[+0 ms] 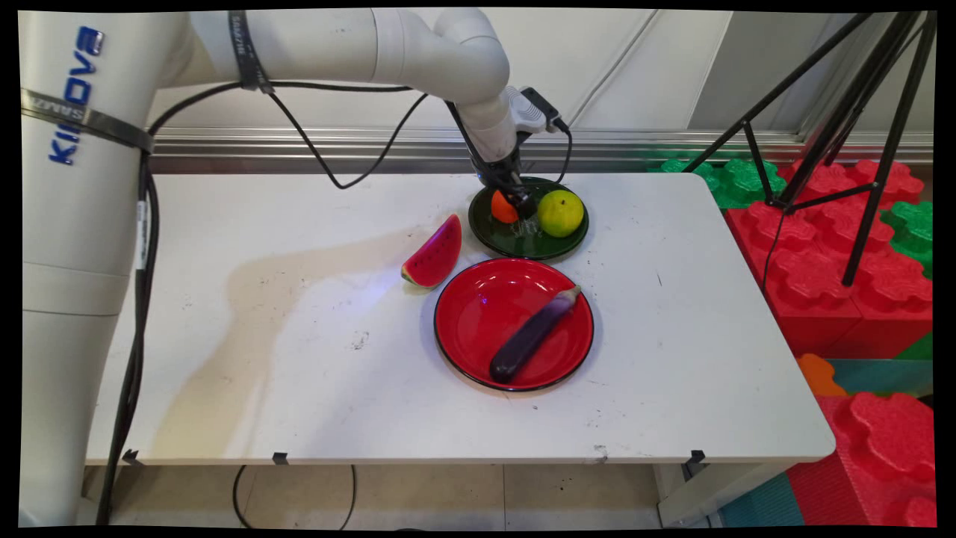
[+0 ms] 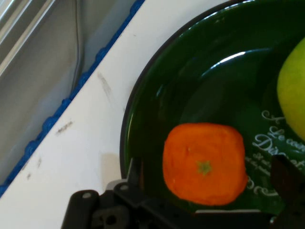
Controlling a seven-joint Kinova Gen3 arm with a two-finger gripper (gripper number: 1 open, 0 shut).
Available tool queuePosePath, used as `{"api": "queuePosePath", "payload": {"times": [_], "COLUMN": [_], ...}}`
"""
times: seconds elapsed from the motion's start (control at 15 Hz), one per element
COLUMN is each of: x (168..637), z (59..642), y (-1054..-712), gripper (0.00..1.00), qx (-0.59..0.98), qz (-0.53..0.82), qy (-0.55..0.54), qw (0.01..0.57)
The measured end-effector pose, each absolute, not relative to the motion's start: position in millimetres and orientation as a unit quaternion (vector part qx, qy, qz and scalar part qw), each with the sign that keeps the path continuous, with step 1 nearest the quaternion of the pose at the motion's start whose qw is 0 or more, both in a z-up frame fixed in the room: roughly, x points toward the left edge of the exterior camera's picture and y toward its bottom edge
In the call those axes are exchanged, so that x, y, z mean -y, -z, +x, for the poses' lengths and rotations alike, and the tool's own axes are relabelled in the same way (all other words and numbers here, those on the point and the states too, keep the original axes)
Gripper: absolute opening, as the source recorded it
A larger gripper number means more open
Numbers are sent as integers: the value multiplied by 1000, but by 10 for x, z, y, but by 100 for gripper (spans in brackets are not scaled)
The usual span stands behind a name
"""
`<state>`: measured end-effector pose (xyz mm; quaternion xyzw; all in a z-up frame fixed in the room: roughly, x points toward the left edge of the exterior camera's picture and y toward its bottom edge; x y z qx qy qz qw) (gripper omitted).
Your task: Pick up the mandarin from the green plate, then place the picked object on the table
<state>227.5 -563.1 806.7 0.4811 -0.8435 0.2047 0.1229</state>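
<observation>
Black tripod (image 1: 844, 142) – red, green foam blocks (image 1: 829, 254)

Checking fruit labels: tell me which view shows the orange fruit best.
Hand view: the orange fruit fills the frame's middle, its stem mark visible, on the green plate. Main view shows only a sliver behind the tool.

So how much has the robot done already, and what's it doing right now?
Already sitting in place: the eggplant on the red plate, the green-yellow fruit on the dark green plate. Right now the gripper is down at the orange fruit, open fingers either side, not gripping yet. The watermelon slice lies on the table, on no plate.
</observation>
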Motion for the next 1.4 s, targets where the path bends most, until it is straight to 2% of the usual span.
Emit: {"api": "queuePosePath", "payload": {"times": [0.33, 0.4, 0.87, 1.4], "x": [5729, 5738, 5696, 5335], "z": [2300, 2305, 2353, 2417], "y": [-7949, -7938, -7973, -8473], "gripper": [100, 0, 0, 0], "qx": [840, 839, 826, 808], "qz": [486, 487, 503, 512], "qy": [-203, -203, -211, -244], "qw": [128, 129, 140, 158]}}
